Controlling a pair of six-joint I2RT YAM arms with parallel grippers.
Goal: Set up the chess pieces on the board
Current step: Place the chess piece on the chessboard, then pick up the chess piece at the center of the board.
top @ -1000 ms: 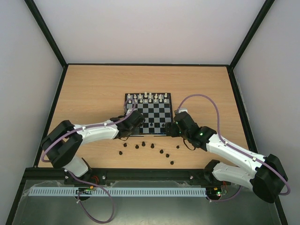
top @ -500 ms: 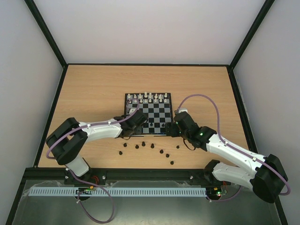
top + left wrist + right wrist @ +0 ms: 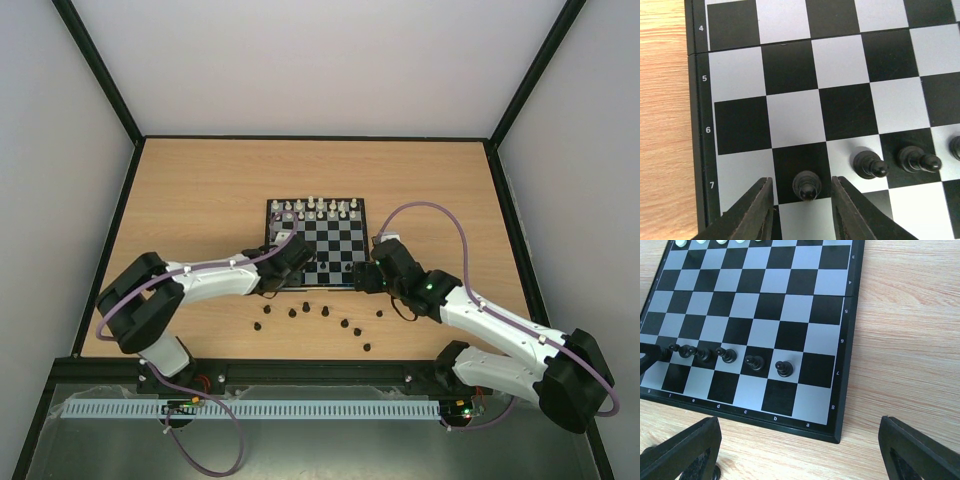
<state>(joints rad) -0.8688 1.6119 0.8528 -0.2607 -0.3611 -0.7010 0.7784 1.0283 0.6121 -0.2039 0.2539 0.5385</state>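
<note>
The board (image 3: 316, 243) lies in the middle of the table, with white pieces along its far rows. My left gripper (image 3: 290, 262) is over the board's near left corner. In the left wrist view it (image 3: 802, 187) is open, its fingers (image 3: 754, 212) on either side of a black pawn (image 3: 807, 185) that stands on a black square in row 7, with gaps on both sides. Several black pawns (image 3: 754, 362) stand in a line along row 7. My right gripper (image 3: 368, 275) is wide open and empty (image 3: 800, 437) over the board's near right corner.
Several loose black pieces (image 3: 325, 310) lie scattered on the wood between the board and the arm bases, from one at the left (image 3: 258, 326) to one at the right (image 3: 367, 347). Pale walls enclose the table.
My left gripper has shifted a little to the right, further over the board's near left corner. The right arm has not moved.
</note>
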